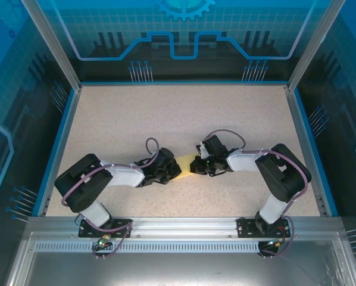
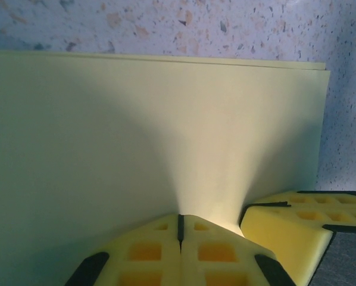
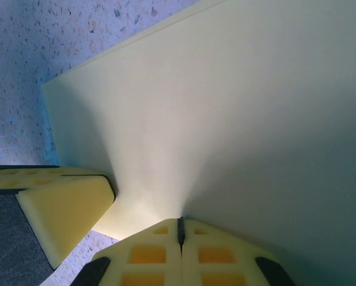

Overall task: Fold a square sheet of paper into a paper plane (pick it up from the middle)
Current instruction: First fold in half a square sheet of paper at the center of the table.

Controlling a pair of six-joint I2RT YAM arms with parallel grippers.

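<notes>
Yellow square sheet of paper [image 1: 187,162] lies flat mid-desk between the two arms, with doubled edges showing along its far side in the left wrist view [image 2: 166,131]. Left gripper [image 1: 177,170] has its jaws closed, pads meeting tip to tip [image 2: 180,217] on the paper's near margin. Right gripper [image 1: 197,167] likewise has its jaws closed [image 3: 180,220] against the sheet [image 3: 225,119], just beside the left one. Speckled desk [image 1: 184,113] lies bare around the paper on every side, well apart from the blue border [image 1: 181,83].
</notes>
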